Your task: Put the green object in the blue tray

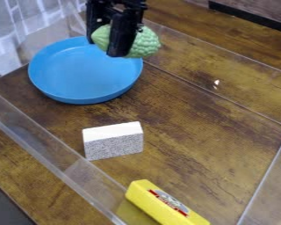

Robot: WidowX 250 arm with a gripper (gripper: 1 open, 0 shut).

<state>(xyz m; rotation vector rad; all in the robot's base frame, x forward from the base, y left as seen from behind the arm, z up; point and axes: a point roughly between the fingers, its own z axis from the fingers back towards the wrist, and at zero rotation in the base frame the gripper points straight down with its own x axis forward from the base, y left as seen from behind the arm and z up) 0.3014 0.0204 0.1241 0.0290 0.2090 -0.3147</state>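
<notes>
Above blue tray (78, 79) rim, clamped green object (140, 40)

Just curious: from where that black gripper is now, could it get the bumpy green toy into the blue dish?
Probably yes. The gripper looks shut on the green toy vegetable right at the blue dish's far rim, with nothing standing between them.

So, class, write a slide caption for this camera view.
Gripper shut on the green object at the blue tray rim.
</notes>
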